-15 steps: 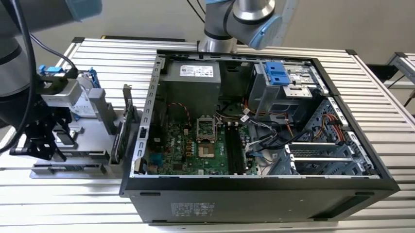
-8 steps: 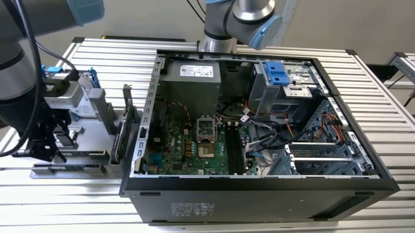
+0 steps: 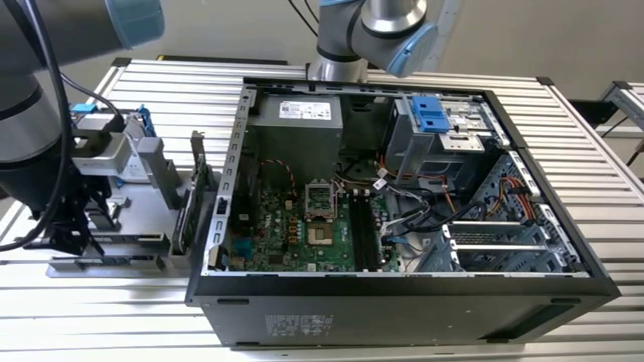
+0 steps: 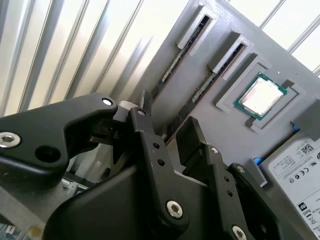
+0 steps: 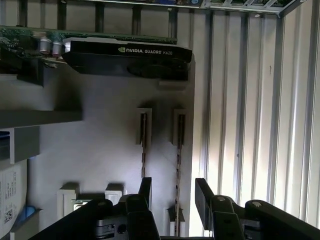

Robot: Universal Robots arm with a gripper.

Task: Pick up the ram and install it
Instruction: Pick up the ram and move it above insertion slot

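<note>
Slatted metal table, pale, carrying everything. At centre lies an open black computer case, side panel off, with a green motherboard on its floor.

The robot arm comes down on the exterior view's left, over a grey parts tray that sits just beside the case.

On the tray:
- A graphics card with a black shroud stands on edge along one side.
- A silver hard drive with a white label lies in its own recess.
- A square processor chip sits in a framed pocket near the drive.

The gripper is black and hangs low over the tray. Its fingers stand apart and are clamped on nothing.

The ram stands on edge in a narrow raised slot of the tray, near the tray's outer border. In the first wrist view its line runs into the gap between the two fingers. I cannot tell whether either finger touches it.

A second stick stands in the neighbouring slot, parallel and just beside. It lines up with one finger rather than with the gap.

Both sticks are in the tray, well apart from the motherboard.
</note>
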